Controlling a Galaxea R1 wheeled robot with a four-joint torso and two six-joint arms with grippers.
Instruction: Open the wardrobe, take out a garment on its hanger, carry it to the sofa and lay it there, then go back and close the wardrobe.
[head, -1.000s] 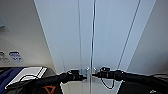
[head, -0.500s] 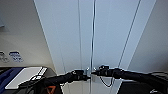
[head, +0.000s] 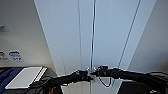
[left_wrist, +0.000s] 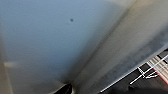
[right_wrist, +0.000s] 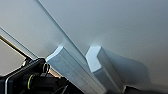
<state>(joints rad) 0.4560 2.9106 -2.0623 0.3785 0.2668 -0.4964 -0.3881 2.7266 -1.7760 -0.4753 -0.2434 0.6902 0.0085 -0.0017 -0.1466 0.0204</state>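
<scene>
1. The wardrobe (head: 107, 37) doors looked like smooth, painted white board with a faint satin sheen.
2. Its paired handles (right_wrist: 100, 67) appeared as solid white blocks, matt and flat-faced, with crisp edges.
3. The arms (head: 72, 78) showed a dull black, plastic-like casing.
4. At 8 o'clock, a flat white panel (head: 25, 77) looked smooth and matt.
</scene>
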